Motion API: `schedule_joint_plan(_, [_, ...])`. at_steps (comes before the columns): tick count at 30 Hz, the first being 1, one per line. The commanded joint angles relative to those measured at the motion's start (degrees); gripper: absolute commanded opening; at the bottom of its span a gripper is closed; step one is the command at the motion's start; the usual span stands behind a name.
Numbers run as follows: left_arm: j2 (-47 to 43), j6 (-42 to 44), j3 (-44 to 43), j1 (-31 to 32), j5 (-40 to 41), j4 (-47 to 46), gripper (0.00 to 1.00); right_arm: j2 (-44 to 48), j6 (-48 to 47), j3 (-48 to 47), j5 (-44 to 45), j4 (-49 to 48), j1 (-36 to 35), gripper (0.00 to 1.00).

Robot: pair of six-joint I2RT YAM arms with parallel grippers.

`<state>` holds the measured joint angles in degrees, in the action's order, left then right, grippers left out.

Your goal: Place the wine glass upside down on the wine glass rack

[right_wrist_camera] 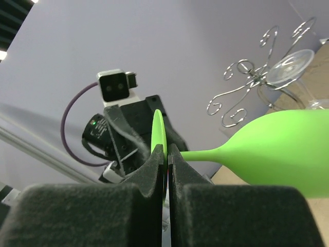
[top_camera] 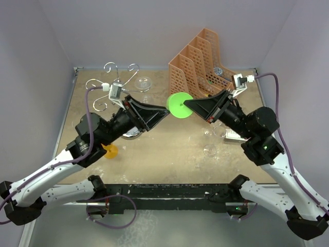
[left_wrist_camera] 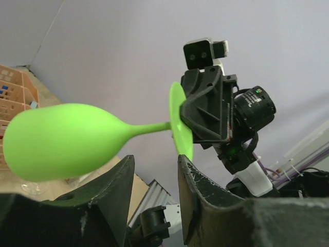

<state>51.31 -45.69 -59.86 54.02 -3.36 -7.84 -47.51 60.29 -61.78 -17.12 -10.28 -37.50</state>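
**Green glass mid-air, passing between grippers to the right of the rack**

High above the table (top_camera: 169, 159) the two arms meet just right of the wine glass rack (right_wrist_camera: 255, 78). The right gripper (right_wrist_camera: 165, 152) has its jaws pressed together on the rim of the foot (right_wrist_camera: 158, 128) of the green wine glass (left_wrist_camera: 56, 141). That holds the glass off the table, right of the rack and well clear of its hooks. The left gripper (left_wrist_camera: 154, 164) has its jaws spread and touches nothing, with the stem (left_wrist_camera: 146, 128) just beyond the gap.

This looks like a handover. To do it well, the left jaws should centre on the stem close to the foot and close fully before the right lets go, since a rim pinch alone gives little control. The glass can then be turned bowl-down and the stem slid into a free hook, keeping off the clear glass at the rack.

Counted:
- two arms
- one orange mesh organiser (top_camera: 198, 62), far right of the rack
- one rack
- one green glass
- three clear glasses: one (top_camera: 144, 82) at the rack, two (top_camera: 218, 131) (top_camera: 209, 150) well right of it
- one small orange piece (top_camera: 110, 150) in front of the rack, too hidden to name
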Motion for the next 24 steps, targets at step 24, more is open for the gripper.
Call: schedule_joint_plan(24, [2.9, -5.2, -2.3, 0.1, 2.8, -3.2, 0.43, -1.7, -2.3, 1.9, -0.4, -3.4, 0.0, 0.00])
